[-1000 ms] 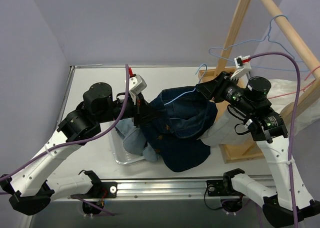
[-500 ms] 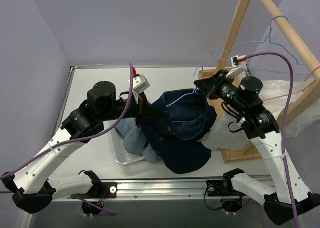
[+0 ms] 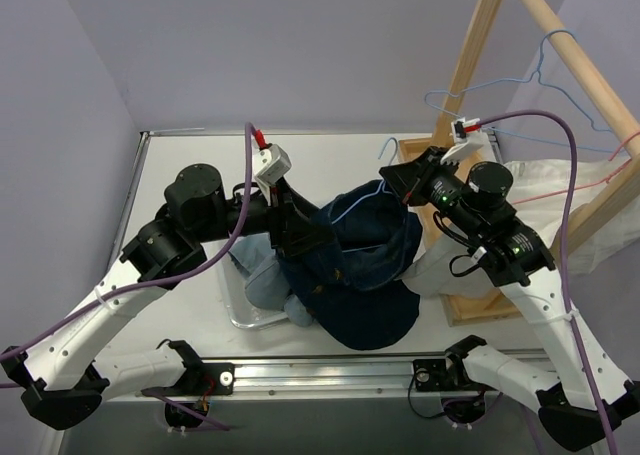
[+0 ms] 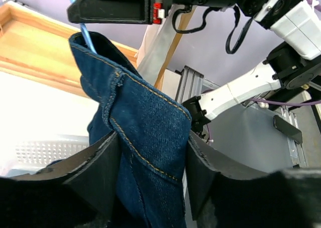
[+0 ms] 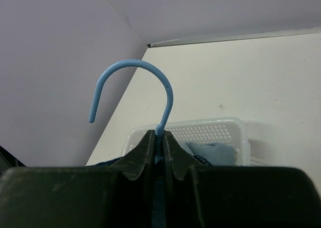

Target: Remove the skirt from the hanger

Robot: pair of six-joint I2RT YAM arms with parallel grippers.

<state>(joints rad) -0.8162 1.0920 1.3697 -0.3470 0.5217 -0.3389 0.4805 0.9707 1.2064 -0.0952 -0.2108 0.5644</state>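
The dark blue denim skirt [image 3: 360, 270] hangs bunched between the two arms, over a white basket. A fold of the skirt [image 4: 145, 123] stands between the spread fingers of my left gripper [image 4: 150, 163], which is open around it; from above, that gripper [image 3: 305, 237] is at the skirt's left side. The light blue hanger [image 5: 168, 90] sticks up out of the skirt's top, hook [image 3: 385, 150] free in the air. My right gripper [image 5: 158, 138] is shut on the hanger's neck just below the hook, seen from above [image 3: 397, 180] at the skirt's upper right.
The white perforated basket [image 3: 240, 310] under the skirt holds a light blue garment [image 3: 262, 275]. A wooden rack [image 3: 470, 45] stands at the right with more wire hangers [image 3: 540, 75] on its rail. White cloth [image 3: 545, 180] lies behind the right arm.
My left gripper's fingers have spread apart from a tight pinch on the denim. The right gripper has carried the hanger hook left and toward the table's middle.
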